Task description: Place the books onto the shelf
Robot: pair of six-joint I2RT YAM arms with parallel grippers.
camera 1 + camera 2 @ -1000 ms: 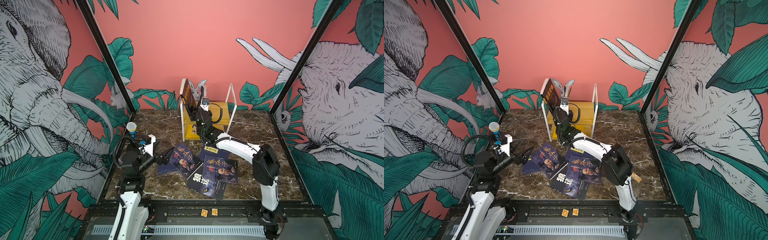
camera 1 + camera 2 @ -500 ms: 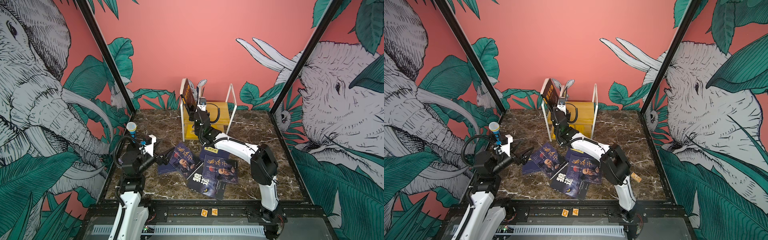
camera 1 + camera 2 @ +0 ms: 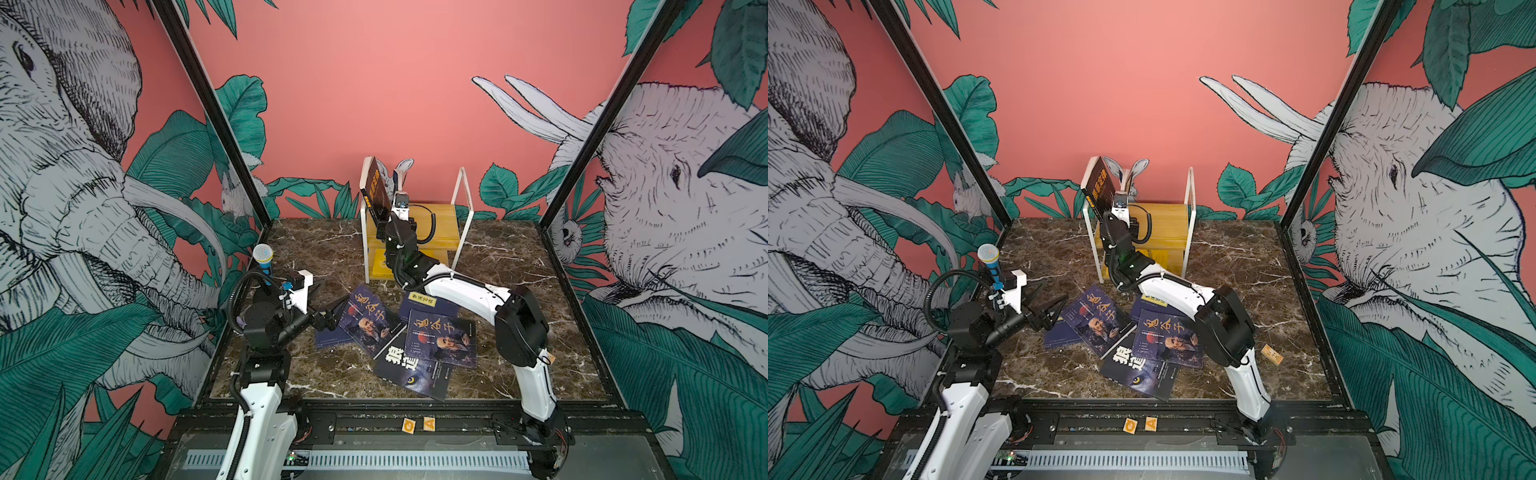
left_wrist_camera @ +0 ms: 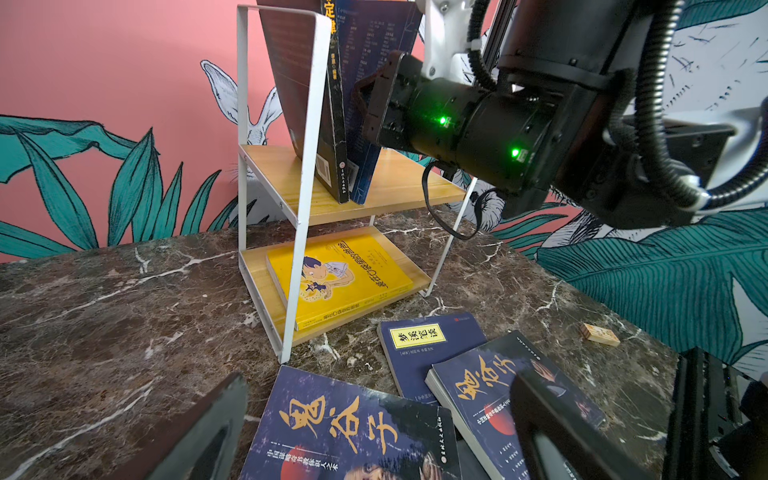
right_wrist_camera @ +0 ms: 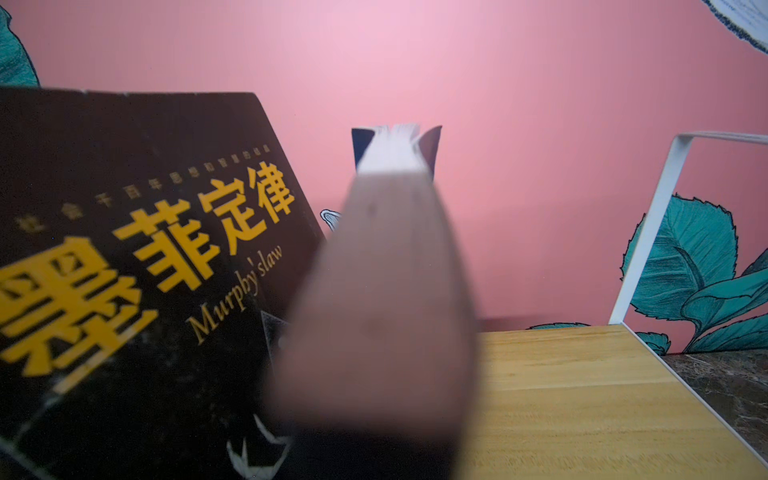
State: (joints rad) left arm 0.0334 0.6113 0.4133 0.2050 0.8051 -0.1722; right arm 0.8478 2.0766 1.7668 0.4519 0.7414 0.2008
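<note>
Right gripper (image 4: 368, 104) is pinching a navy book (image 4: 370, 37) upright, long axis vertical, on the shelf's (image 4: 282, 174) upper board just beside the leaning brown-black book (image 5: 145, 249), while the spread left gripper (image 3: 1054, 293) is hovering nearer the flat books (image 3: 370, 320) mid-table.

Wooden shelf (image 4: 282, 178), glossy marble table (image 4: 124, 311)

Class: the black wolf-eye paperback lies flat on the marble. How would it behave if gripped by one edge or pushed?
Thin and soft-covered, the black wolf-eye paperback would probably droop if lifted by one edge. Lying flat on the smooth marble table, it should slide, not tip. A purple portrait book overlaps it, so that book may drag along.
</note>
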